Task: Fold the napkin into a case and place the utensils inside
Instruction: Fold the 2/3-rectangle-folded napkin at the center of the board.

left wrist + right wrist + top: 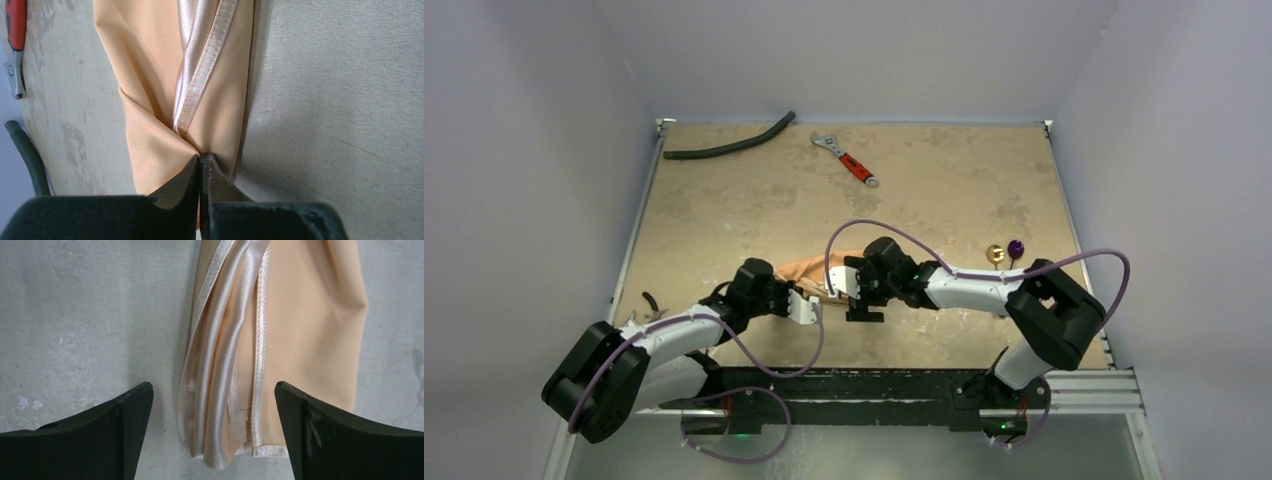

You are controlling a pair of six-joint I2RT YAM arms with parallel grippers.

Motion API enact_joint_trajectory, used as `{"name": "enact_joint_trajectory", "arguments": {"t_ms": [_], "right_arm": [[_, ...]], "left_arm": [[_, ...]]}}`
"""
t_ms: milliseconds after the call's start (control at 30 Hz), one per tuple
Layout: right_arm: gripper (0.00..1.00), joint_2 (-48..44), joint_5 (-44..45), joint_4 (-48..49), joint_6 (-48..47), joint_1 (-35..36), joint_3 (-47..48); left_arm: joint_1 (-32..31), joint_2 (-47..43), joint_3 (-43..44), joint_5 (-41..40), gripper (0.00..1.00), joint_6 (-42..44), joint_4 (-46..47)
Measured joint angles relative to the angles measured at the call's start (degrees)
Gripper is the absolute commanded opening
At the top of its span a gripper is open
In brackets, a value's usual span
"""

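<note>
Along the napkin (809, 270), which lies bunched into a long, narrow bundle on the table (944, 195), we find both arms at work. At one end of the napkin (150, 75) the left gripper (201, 161) has its two fingers pressed tight together. A gathered fold of the peach cloth is pinched between their tips. From that pinch the cloth fans away from the gripper, with two pale satin hems crossing on top of it. From overhead, the left gripper (812, 303) sits on the napkin's near side, towards the arm bases.

Over a hemmed end of the napkin (310, 330) the right gripper (212, 390) holds its fingers spread wide. One fingertip is beside the cloth, the other is over it, and neither touches it. Shiny folded hems lie in the gap between them. We cannot tell whether these fingertips reach the table. From above, the right gripper (864, 300) sits just beside the left one, also on the napkin's near side.

Well to the right of the napkin, the utensils (1005, 251) lie close together, one with a gold head and one with a purple head. On the far side of the napkin, well apart from it, lies a red-handled wrench (849, 162). A curved black hose (729, 145) lies beyond the napkin to the far left.
</note>
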Motion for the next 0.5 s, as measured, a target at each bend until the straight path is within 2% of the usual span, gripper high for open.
{"name": "enact_joint_trajectory", "arguments": {"t_ms": [133, 200, 433, 500], "right_arm": [[0.64, 1.1, 0.5, 2.5, -0.5, 0.0, 0.0], [0.54, 2.1, 0.7, 2.8, -0.9, 0.0, 0.7], [0.34, 4.3, 0.2, 1.2, -0.7, 0.0, 2.9], [0.24, 4.2, -0.2, -0.2, -0.4, 0.0, 3.2]], "left_arm": [[0.0, -1.0, -0.8, 0.2, 0.00, 0.7, 0.0], [0.0, -1.4, -1.1, 0.3, 0.00, 1.3, 0.0], [0.0, -1.4, -1.7, 0.3, 0.00, 2.1, 1.0], [0.0, -1.4, -1.7, 0.3, 0.00, 2.2, 1.2]]}}
